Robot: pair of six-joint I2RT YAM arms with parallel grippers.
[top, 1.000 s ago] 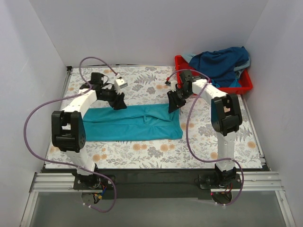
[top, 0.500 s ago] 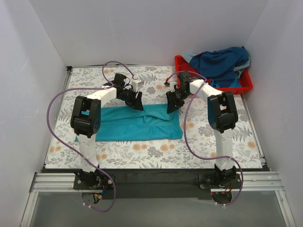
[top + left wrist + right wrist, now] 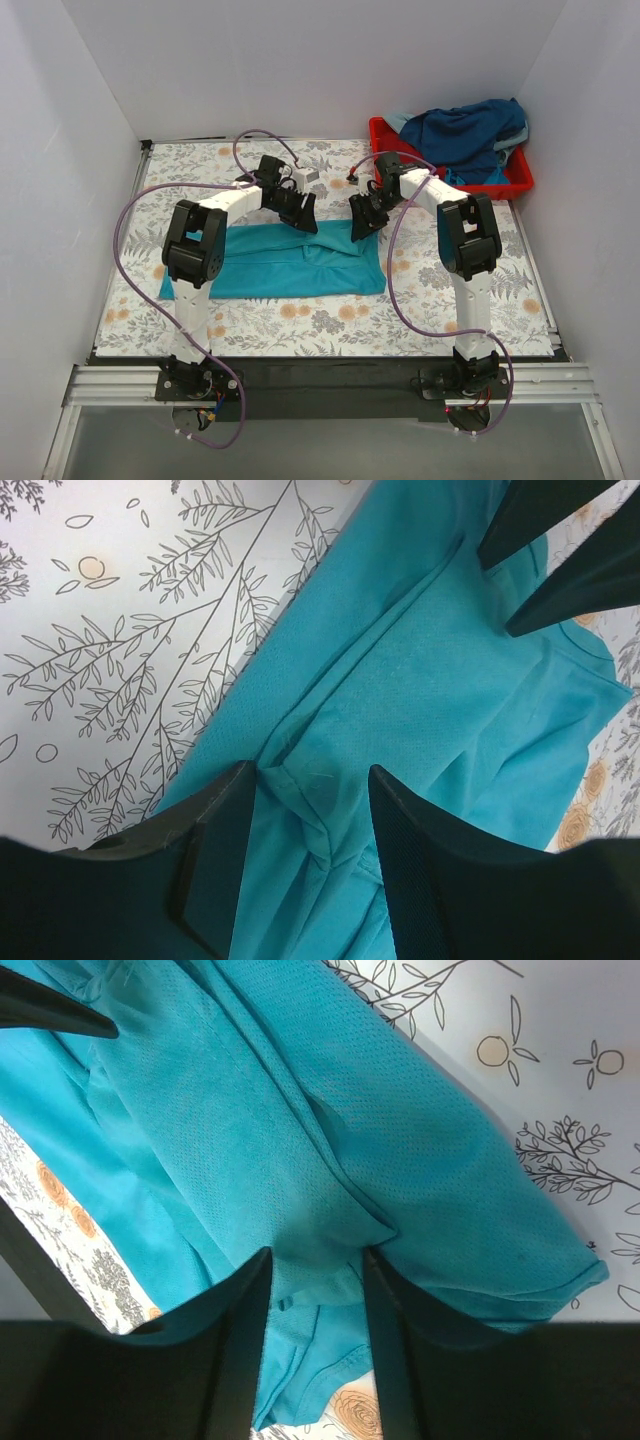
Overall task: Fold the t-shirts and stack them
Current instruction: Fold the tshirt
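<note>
A teal-turquoise t-shirt [image 3: 260, 265] lies on the table as a long band folded lengthwise. My left gripper [image 3: 303, 218] stands over the band's far edge near the middle. In its wrist view it [image 3: 315, 830] is open, with a small ridge of the teal cloth [image 3: 430, 680] between the fingers. My right gripper [image 3: 362, 222] is just to the right at the same edge. It [image 3: 315, 1290] is open, astride a bunched fold of the cloth [image 3: 300, 1110]. The right gripper's fingers [image 3: 585, 585] show in the left wrist view. More t-shirts [image 3: 465, 135], navy blue and teal, are heaped at the back right.
The heap rests in a red tray [image 3: 520, 185] at the back right corner. A floral cloth [image 3: 300, 320] covers the table. White walls close in on three sides. Purple cables [image 3: 130, 210] loop off both arms.
My left arm has swung right along the shirt's far edge, from just left of the middle to beside the right gripper. The right gripper stayed put and its jaws widened a little.
</note>
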